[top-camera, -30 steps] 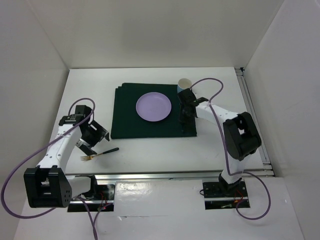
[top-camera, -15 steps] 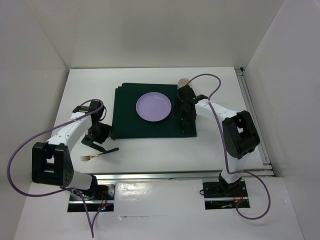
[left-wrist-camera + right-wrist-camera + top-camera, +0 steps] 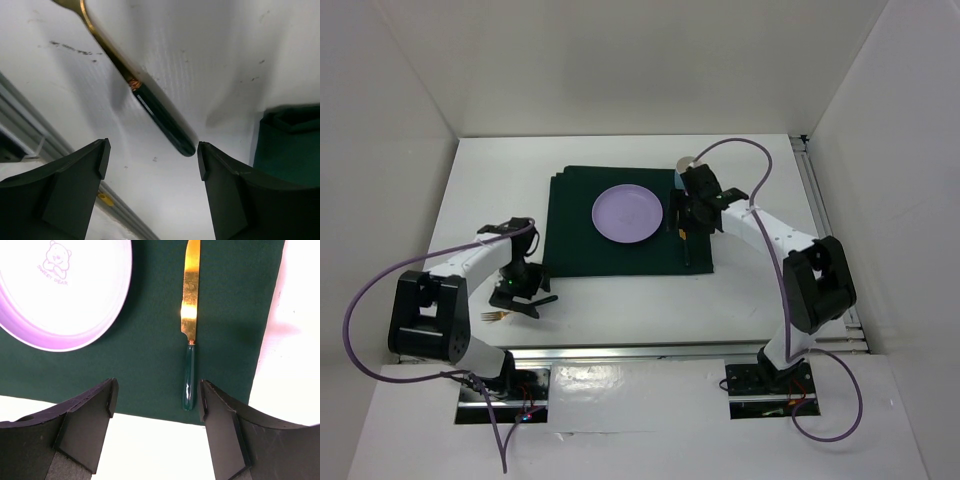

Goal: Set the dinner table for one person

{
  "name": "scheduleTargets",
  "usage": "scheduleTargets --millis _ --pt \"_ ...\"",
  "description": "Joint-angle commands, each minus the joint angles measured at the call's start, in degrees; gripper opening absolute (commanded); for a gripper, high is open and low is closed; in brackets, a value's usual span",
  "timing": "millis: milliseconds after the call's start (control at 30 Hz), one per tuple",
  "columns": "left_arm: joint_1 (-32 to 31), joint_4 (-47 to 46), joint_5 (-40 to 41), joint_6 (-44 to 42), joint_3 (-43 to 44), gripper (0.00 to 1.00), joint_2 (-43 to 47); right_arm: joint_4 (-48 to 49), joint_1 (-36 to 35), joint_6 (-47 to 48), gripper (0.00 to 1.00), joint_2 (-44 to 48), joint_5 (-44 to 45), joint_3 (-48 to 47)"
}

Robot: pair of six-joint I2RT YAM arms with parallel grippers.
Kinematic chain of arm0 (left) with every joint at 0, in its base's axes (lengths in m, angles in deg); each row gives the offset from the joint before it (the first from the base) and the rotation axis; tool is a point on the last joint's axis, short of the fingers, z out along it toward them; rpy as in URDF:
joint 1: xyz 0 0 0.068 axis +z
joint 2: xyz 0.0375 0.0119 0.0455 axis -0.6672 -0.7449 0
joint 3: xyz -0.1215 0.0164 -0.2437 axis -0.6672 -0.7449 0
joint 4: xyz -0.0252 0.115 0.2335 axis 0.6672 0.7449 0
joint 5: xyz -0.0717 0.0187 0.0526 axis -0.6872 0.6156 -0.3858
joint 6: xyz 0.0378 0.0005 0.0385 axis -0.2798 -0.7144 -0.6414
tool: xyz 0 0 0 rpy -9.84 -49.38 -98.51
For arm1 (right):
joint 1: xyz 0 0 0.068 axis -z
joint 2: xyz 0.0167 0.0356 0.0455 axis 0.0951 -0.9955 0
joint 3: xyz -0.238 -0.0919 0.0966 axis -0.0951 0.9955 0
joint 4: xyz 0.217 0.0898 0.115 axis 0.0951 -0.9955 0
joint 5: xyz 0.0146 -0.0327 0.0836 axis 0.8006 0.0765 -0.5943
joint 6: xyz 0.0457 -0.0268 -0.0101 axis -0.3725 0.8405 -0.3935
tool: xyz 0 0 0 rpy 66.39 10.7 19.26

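The desk is the white top filling the middle of the top view, with a rail down its 3 o'clock edge. A dark green mat lies on it a little toward 12 o'clock of centre. A lilac plate sits near the mat's middle. At the plate's 3 o'clock, apart from it and on the mat, lies a knife. Its gold blade points to 12 o'clock and its green handle to 6 o'clock, ending just short of the mat's near edge. A cup shows at the mat's 1 o'clock corner, mostly hidden by the right arm.

The right hand hangs over the mat's 3 o'clock part, fingers wide with nothing gripped. In its wrist view the knife's handle end shows just beside the 3 o'clock finger.

The fork lies on bare desk off the mat's 7 o'clock corner. In the top view its tines point to 8 o'clock and its dark handle to 2 o'clock. The left hand is over it, fingers wide and holding nothing. In its wrist view the handle's tip falls in the gap, nearer the 3 o'clock finger, and the mat's corner shows at 4 o'clock. Whether these fingertips touch the desk cannot be told.
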Motion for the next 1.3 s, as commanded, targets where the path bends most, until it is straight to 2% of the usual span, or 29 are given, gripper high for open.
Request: scheduleTargets --millis 0,167,267,367,433,467,500,600,633,700,733,767,833,867,900,933,1033,1167,1267 --pt "-0.13 -3.87 1.09 4.73 -1.59 0.88 -0.39 0.89 -0.08 1.27 0.76 3.19 -0.36 1.04" --pt "-0.13 -7.29 1.7 6.66 -3.89 0.85 -0.92 0.89 -0.08 1.27 0.76 3.72 -0.36 1.66" --pt "-0.13 -9.14 2.4 6.66 -4.5 0.75 -3.11 0.89 -0.61 1.27 0.76 3.72 -0.36 1.66" --pt "-0.13 -9.15 1.88 7.19 -5.03 0.43 -4.87 0.36 -0.61 1.27 0.76 3.11 -0.36 1.66" --pt "-0.13 -8.62 1.35 7.19 -5.03 0.27 -5.4 -0.16 -1.14 1.27 0.76 2.59 -0.36 1.05" --pt "0.39 -7.92 1.35 6.41 -5.03 0.05 -4.44 -0.16 -1.14 1.27 0.76 2.58 0.16 1.04" --pt "0.4 -6.96 2.31 5.88 -5.03 0.0 -3.74 -0.16 -1.14 1.27 0.76 2.58 0.17 1.04" --pt "0.92 -0.49 7.22 3.86 -1.35 0.0 -0.41 -1.3 -1.14 1.27 0.76 2.05 0.69 -0.36" --pt "0.92 1.64 11.94 0.72 0.66 0.0 -0.39 -1.31 -1.14 1.27 0.76 2.05 0.69 -0.36" --pt "0.92 6.04 16.71 -3.33 8.74 0.0 -1.09 -1.83 -1.14 1.27 0.76 2.05 0.69 -0.89" --pt "0.92 8.15 20.82 -10.93 11.64 0.0 -2.14 -1.83 -1.14 1.27 0.76 2.05 0.69 -0.89" --pt "0.92 9.47 22.25 -14.48 18.02 0.0 -3.54 -2.62 -1.14 1.27 0.76 2.58 0.69 -1.5" --pt "0.4 13.24 26.37 -20.56 24.47 0.0 -8.36 -3.23 -1.14 1.27 0.78 2.58 0.69 -1.51" --pt "-1.78 15.61 27.79 -22.76 29.98 0.0 -9.61 -3.94 -1.14 1.27 0.8 2.58 0.69 -2.12" --pt "-2.85 14.33 27.81 -27.22 31.78 0.0 -10.58 -3.94 -1.14 1.27 0.84 3.1 0.69 -2.12" --pt "-3.81 12.14 26.85 -36.57 33.28 0.0 -11.54 -4.55 -1.14 0.74 0.93 3.11 0.17 -2.12" --pt "-7.15 6.59 21.33 -49.27 38.9 0.0 -15.67 -6.13 -0.61 -0.57 0.98 4.42 -0.35 -2.64" --pt "-10.93 4.48 15.6 -57.75 46.28 0.0 -22.0 -7.9 -0.61 -1.11 1.0 7.84 0.42 -2.65" --pt "-12.25 3.86 13.39 -61.28 50.24 0.0 -27.18 -7.9 0.62 -1.63 1.0 10.84 1.22 1.3"
